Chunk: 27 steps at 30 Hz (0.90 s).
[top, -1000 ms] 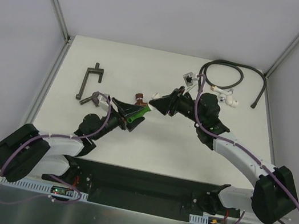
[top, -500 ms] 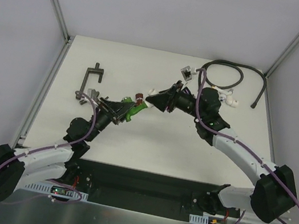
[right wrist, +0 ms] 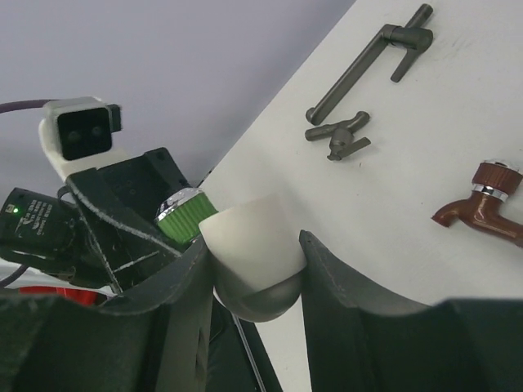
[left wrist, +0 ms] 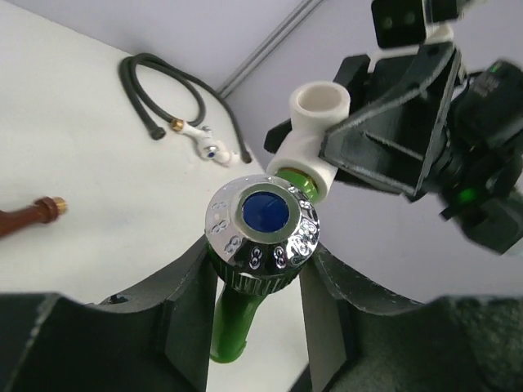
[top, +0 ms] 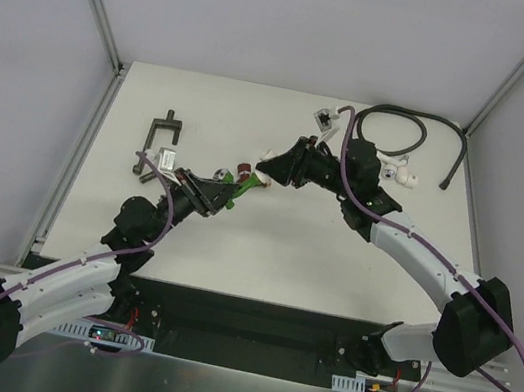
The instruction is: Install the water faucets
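Two arms meet over the middle of the table (top: pixel 256 114); L gripper (left wrist: pixel 261 282) pinches the green faucet (left wrist: pixel 263 219) by its body just under the chrome knob, fingers (left wrist: pixel 192 298) pressed on either side, blue knob cap facing the wrist cam; R gripper (right wrist: pixel 253 273) is clamped on the white elbow fitting (right wrist: pixel 252 241), jaws hugging its rounded bend. Both parts are held up off the surface, tip to tip. In L wrist view the faucet's far end sits at one mouth of the elbow, green collar right against the rim; how far it's in, can't tell; the elbow's other mouth points up, open. The red faucet (right wrist: pixel 482 204) lies on its side on the table near the meeting pt, apart from both grippers, brass-coloured end showing in L wrist view. A black hose (top: pixel 396 128) w/ a white faucet beside it is looped at the far R corner; dark grey lever pieces (top: pixel 158 142) lie far L, well apart from the faucets.
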### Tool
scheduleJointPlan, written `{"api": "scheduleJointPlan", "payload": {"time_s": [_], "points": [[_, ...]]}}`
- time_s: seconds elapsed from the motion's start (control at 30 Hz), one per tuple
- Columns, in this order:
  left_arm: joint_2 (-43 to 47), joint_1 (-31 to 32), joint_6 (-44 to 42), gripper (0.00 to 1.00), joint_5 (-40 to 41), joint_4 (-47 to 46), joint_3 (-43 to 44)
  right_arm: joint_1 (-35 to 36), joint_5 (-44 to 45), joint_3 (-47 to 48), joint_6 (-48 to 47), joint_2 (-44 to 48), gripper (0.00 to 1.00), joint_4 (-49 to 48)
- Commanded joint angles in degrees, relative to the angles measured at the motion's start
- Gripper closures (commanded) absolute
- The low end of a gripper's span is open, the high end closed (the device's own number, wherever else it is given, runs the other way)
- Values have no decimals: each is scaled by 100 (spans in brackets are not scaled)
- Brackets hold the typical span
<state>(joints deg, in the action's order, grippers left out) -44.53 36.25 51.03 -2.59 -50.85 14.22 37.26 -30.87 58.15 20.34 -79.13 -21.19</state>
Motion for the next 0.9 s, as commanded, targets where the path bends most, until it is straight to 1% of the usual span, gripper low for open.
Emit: {"api": "scheduleJointPlan", "payload": {"time_s": [0.0,0.03,0.1,0.13,0.2,0.23,0.3,0.33,0.43,0.57,0.6,0.63,0.73,0.77,0.83,0.87], "points": [[243,189,-2041,100,-1182,-338,512,98,55,390,-30,-357,98,826],[313,250,-2618,100,-1261,-268,521,106,55,451,-21,-453,98,879],[392,426,-3184,100,-1419,73,564,106,55,513,14,-550,98,976],[462,488,-3700,100,-1420,223,591,98,55,548,23,-638,98,985],[498,646,-4107,100,-1385,610,705,89,116,548,32,-691,98,959],[524,681,-4414,100,-1367,968,749,98,160,522,32,-726,98,924],[542,734,-4575,100,-1253,1208,811,98,178,478,40,-709,93,793],[594,734,-4593,100,-1157,1305,802,98,187,434,40,-665,86,696],[761,734,-4567,100,-946,1323,723,80,187,320,-38,-542,71,528],[929,734,-4540,100,-700,1332,626,-8,169,267,-47,-472,68,511],[938,734,-4523,100,-664,1323,617,1,152,258,-65,-471,69,493],[964,734,-4496,100,-629,1315,609,-8,108,258,-30,-463,78,476],[955,734,-4374,100,-497,1139,556,1,29,171,128,-472,98,239],[955,743,-4347,96,-445,1069,486,1,11,136,198,-471,98,55],[903,734,-4303,78,-339,666,389,1,-33,39,444,-480,98,-113],[868,734,-4294,73,-330,499,310,10,-42,4,532,-480,98,-305]]}}
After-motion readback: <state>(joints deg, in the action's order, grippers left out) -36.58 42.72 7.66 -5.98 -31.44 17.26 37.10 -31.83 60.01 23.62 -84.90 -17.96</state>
